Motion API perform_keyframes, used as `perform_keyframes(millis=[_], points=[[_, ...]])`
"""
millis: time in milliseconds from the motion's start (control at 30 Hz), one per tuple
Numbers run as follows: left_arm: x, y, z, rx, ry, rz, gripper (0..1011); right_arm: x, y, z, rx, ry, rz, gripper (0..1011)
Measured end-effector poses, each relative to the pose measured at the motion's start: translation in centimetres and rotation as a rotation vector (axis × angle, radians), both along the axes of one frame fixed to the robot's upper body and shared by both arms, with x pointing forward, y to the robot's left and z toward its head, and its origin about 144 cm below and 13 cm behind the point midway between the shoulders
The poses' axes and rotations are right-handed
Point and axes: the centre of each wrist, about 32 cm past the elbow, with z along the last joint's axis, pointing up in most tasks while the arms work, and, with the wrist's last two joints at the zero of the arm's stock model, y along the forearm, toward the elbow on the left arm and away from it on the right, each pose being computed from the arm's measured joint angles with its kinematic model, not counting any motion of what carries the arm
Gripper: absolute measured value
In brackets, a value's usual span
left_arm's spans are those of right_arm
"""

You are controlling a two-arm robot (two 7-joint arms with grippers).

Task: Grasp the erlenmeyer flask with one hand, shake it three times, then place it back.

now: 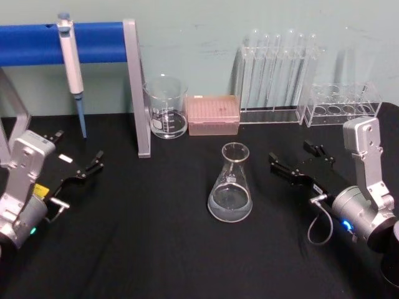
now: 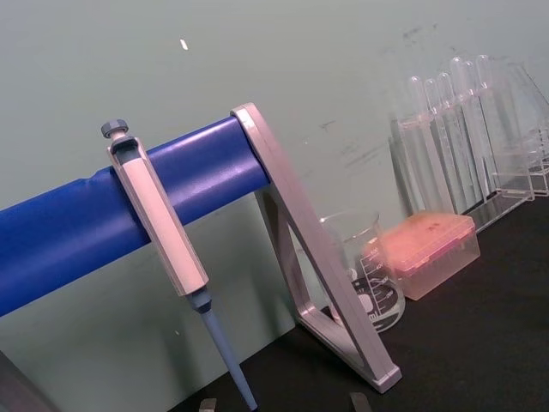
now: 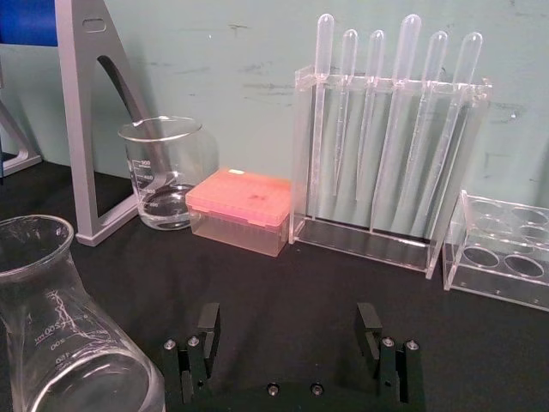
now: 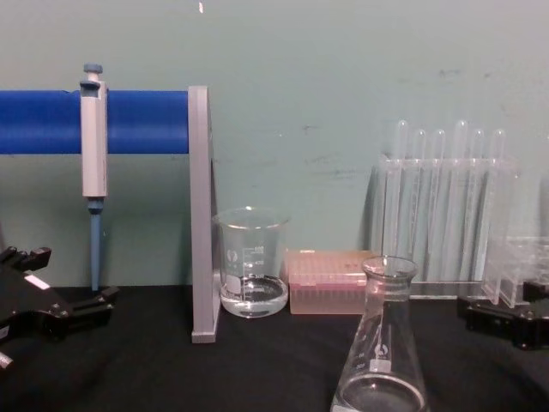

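Erlenmeyer flask [image 1: 230, 185], upright at table centre, ungrasped; right gripper [image 1: 298, 163] at its 3 o'clock, fingers spread wide and empty; left gripper [image 1: 73, 165] at 9 o'clock, likewise open; tipping is risked if one finger strikes the glass first.

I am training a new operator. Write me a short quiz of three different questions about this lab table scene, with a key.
1. True or false: the clear glass conical flask is held by the black right gripper.
2. Which stands nearest the pink plastic tip box? A) the clear cylindrical glass beaker B) the grey-and-blue pipette hanging on the blue bar C) the black left gripper
3. Fill in: the flask stands on the black ____.

Key
1. False: it stands free, and both grippers are open and apart from it.
2. A
3. tablecloth
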Motion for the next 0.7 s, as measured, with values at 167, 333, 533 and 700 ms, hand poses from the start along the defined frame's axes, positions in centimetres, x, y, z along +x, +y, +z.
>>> perform_keyframes(millis=[167, 333, 533, 700], points=[[0.00, 0.00, 0.00, 0.000, 0.000, 0.000, 1001, 0.00, 0.00, 0.00, 0.000, 0.000, 0.000, 1003], [0.00, 0.00, 0.00, 0.000, 0.000, 0.000, 1001, 0.00, 0.00, 0.00, 0.000, 0.000, 0.000, 1003], [0.00, 0.00, 0.00, 0.000, 0.000, 0.000, 1001, 0.00, 0.00, 0.00, 0.000, 0.000, 0.000, 1003], [0.00, 0.00, 0.00, 0.000, 0.000, 0.000, 1001, 0.00, 0.00, 0.00, 0.000, 0.000, 0.000, 1003]])
